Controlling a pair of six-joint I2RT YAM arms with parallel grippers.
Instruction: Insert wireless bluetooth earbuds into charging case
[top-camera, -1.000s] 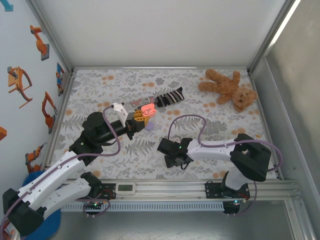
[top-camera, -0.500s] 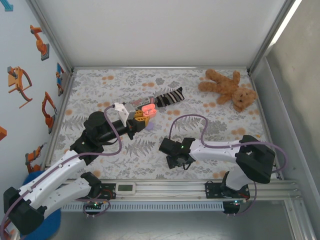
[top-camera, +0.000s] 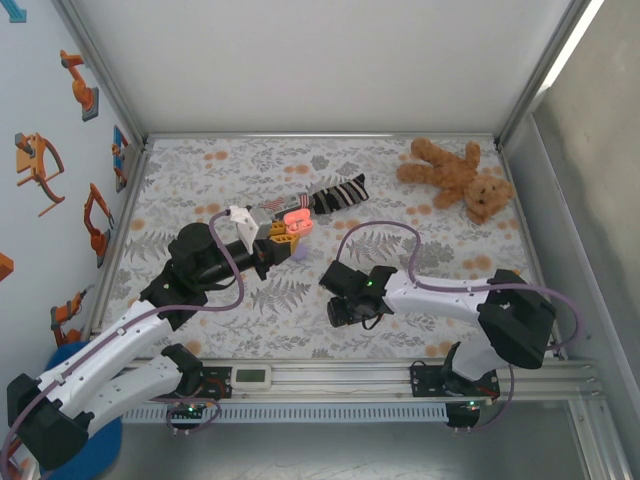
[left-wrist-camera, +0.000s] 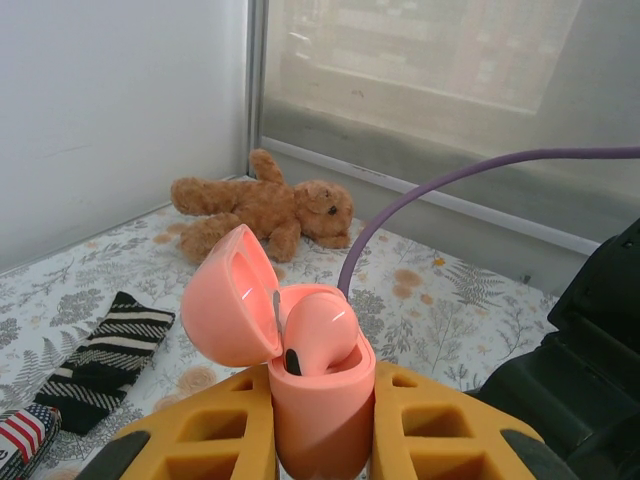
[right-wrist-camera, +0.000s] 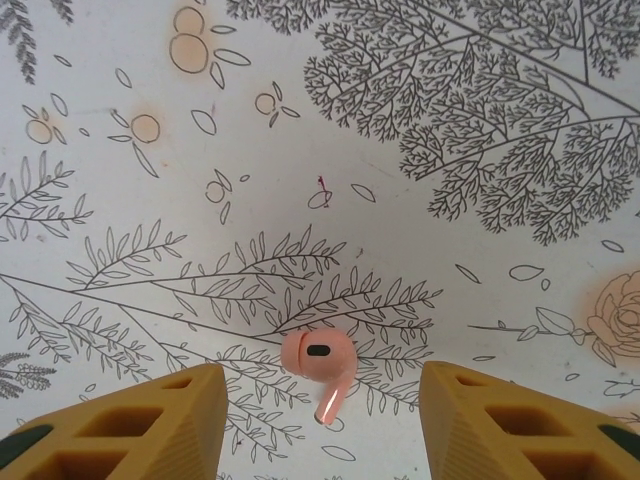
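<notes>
My left gripper (left-wrist-camera: 322, 445) is shut on the salmon-pink charging case (left-wrist-camera: 322, 400) and holds it upright above the table. The lid (left-wrist-camera: 228, 300) is hinged open to the left, and one pink earbud (left-wrist-camera: 318, 330) sits in the case. In the top view the case (top-camera: 293, 222) is left of the table's middle. The other earbud (right-wrist-camera: 320, 365) lies on the floral cloth with its stem pointing toward the camera. My right gripper (right-wrist-camera: 322, 410) hangs open over it, with a yellow finger (right-wrist-camera: 130, 425) on each side and neither touching it. From above, the right gripper (top-camera: 347, 300) is low over the cloth.
A brown teddy bear (top-camera: 458, 178) lies at the back right. A striped black-and-white sock (top-camera: 338, 193) lies just behind the held case. A purple cable (top-camera: 375, 240) loops over the right arm. Metal frame rails edge the table.
My right gripper has shifted a little away from the bases, toward the table's middle, and its arm has stretched out. The left arm and the case have not moved.
</notes>
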